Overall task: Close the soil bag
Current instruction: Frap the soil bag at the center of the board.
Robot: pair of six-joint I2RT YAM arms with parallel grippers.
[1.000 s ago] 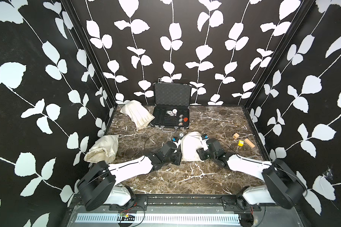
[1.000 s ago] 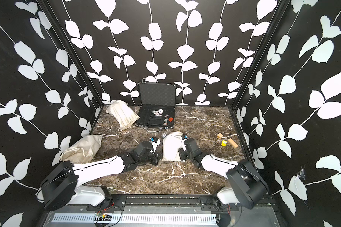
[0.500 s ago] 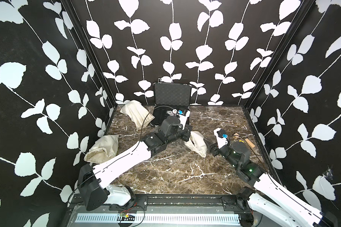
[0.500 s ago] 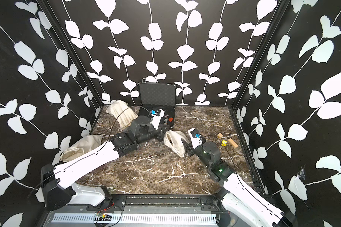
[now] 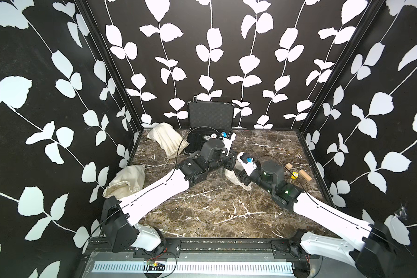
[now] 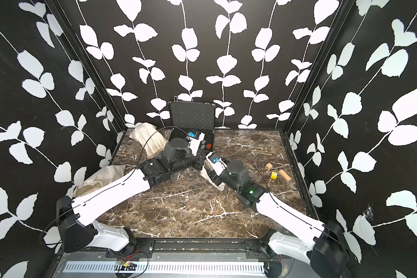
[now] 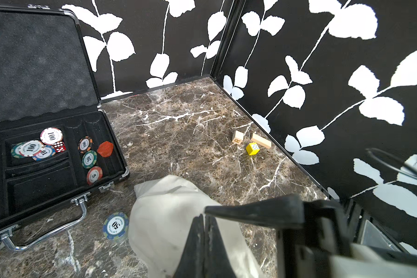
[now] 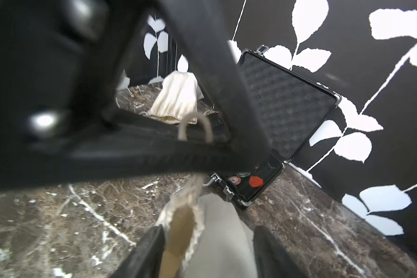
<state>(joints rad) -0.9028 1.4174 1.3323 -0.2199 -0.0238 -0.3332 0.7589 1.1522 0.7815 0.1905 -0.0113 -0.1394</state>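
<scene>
The soil bag [image 5: 234,179] [image 6: 206,173], cream cloth with a drawstring, hangs slanted between my two grippers in both top views. My left gripper [image 5: 229,162] [image 7: 204,217] is shut. The right wrist view shows the drawstring [image 8: 195,185] running taut from the bag's mouth into the left fingers [image 8: 154,154], with a loop [image 8: 195,125] coming out behind them. The mouth [image 8: 178,228] is a narrow gathered slit with brown inside. My right gripper [image 5: 240,177] [image 8: 207,231] has a finger on each side of the bag's body [image 8: 222,235], pressing it.
An open black poker-chip case [image 5: 210,115] [image 7: 34,72] stands at the back, just behind the left gripper. One loose chip [image 7: 116,225] lies beside the bag. Two more cream bags [image 5: 166,139] [image 5: 128,178] lie at the left. Wooden blocks [image 5: 305,175] and a yellow die [image 5: 295,174] sit near the right wall.
Both arms have stretched out from the table's middle toward the back, carrying the bag. The bag stood upright between them a second ago and now hangs slanted between them.
</scene>
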